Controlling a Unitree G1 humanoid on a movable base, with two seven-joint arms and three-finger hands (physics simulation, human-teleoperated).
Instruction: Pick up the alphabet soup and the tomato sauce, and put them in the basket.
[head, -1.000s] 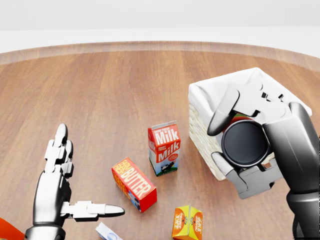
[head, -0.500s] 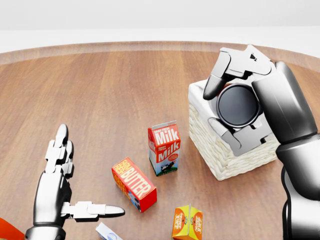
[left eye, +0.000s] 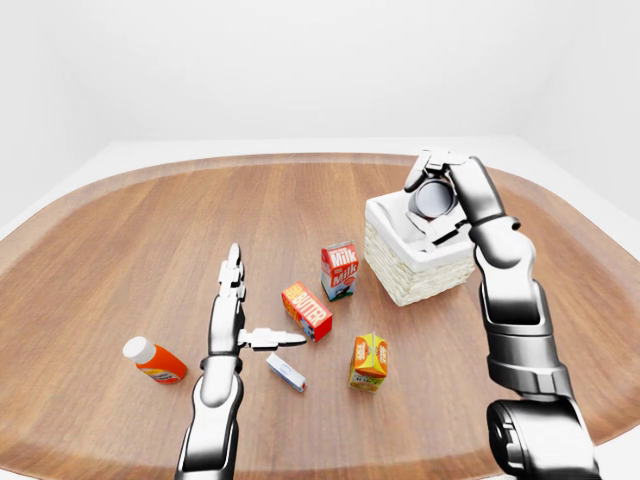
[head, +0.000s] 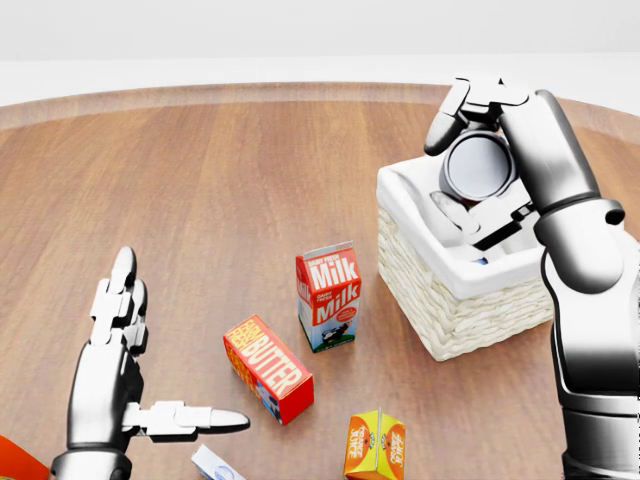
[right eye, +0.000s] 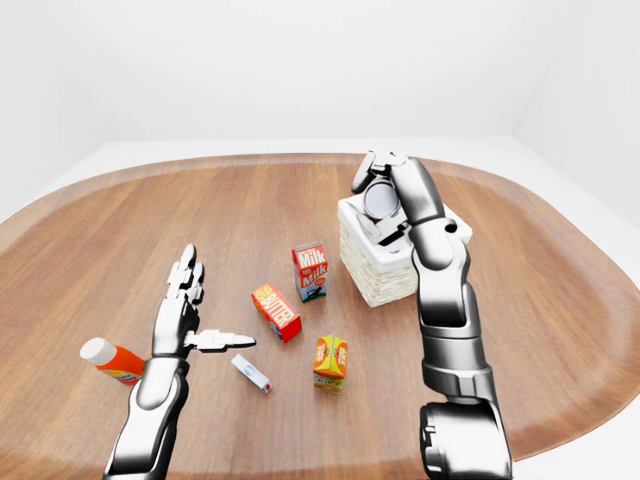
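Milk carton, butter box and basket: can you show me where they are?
Milk carton (head: 329, 297): head view, on its red and white face.
Butter box (head: 268, 367): head view, on its orange top face.
Basket (head: 470, 315): head view, on its woven side wall.

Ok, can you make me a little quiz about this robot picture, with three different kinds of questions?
1. True or false: the right hand has its fingers closed round a can above the basket.
2. Which carton stands closest to the basket in the head view? A) the milk carton B) the butter box C) the orange juice carton
3. Fill in: the left hand is ____, holding nothing.

Key: 1 true. 2 A. 3 open.
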